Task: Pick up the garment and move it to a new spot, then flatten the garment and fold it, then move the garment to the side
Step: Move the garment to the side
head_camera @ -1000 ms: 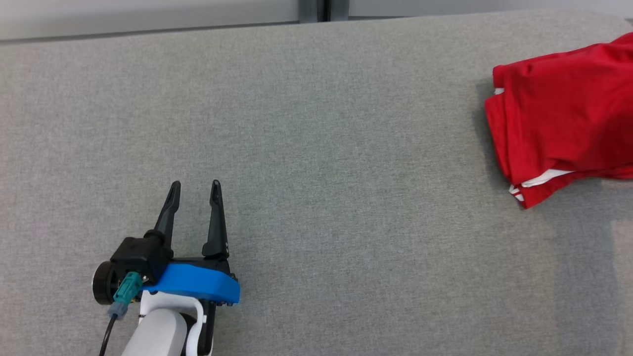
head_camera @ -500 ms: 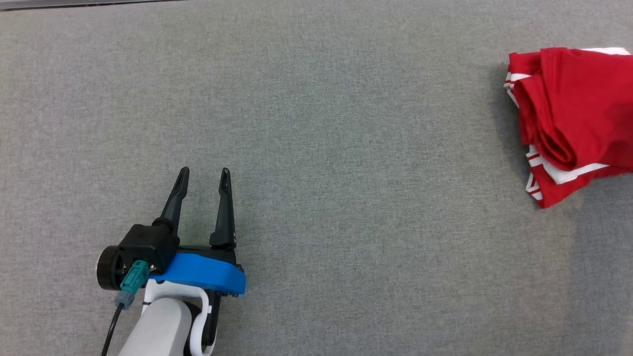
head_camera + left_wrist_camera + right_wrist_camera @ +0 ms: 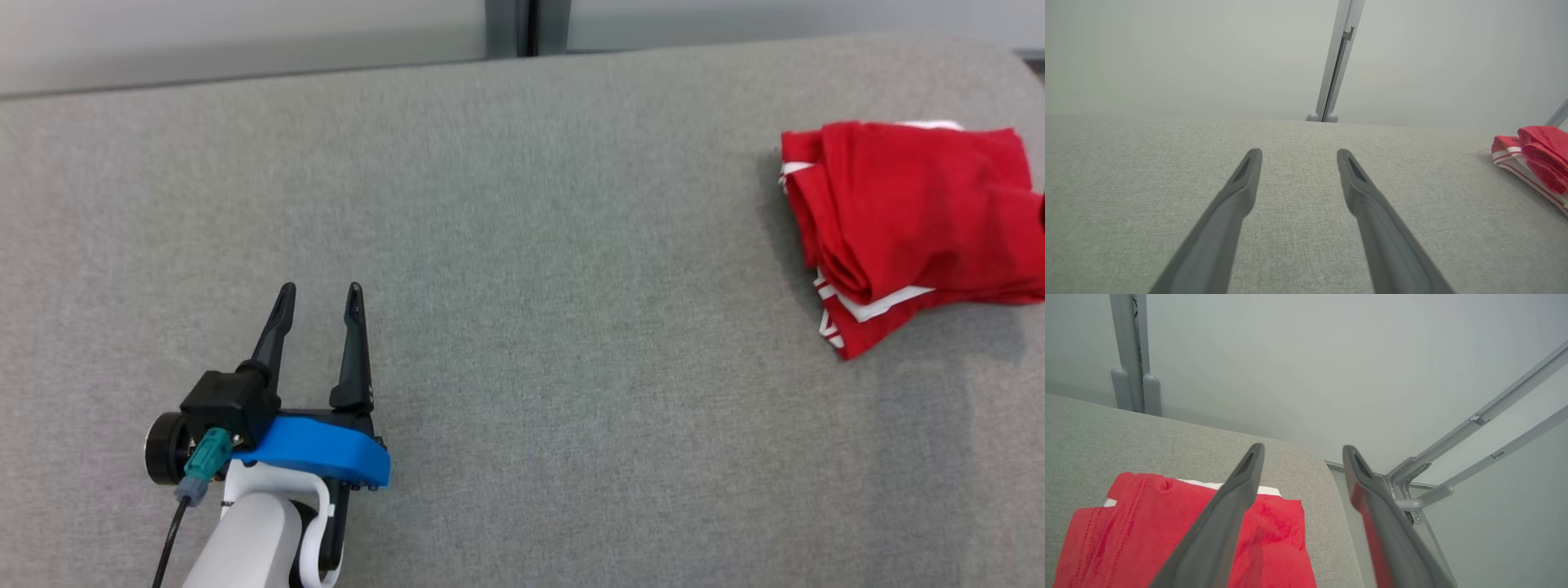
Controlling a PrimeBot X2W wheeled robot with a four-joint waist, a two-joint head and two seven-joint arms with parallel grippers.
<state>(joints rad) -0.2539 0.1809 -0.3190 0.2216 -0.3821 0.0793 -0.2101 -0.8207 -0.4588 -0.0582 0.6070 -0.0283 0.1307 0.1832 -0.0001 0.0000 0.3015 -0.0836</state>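
Left hand (image 3: 320,290) and right hand (image 3: 1303,448), both spread, over grey fabric surface (image 3: 571,327); pale wall (image 3: 1167,53) behind.

A grey woven surface (image 3: 571,269) runs up to a pale wall (image 3: 245,37). A grey post (image 3: 1336,61) stands behind it (2 slanted bars (image 3: 1515,388) beside its rounded corner).

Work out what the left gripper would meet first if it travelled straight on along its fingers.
The way looks free: the left gripper points across the grey cushion toward the pale wall. The red garment lies off to its right. It might graze the cushion first; tilt is unclear.
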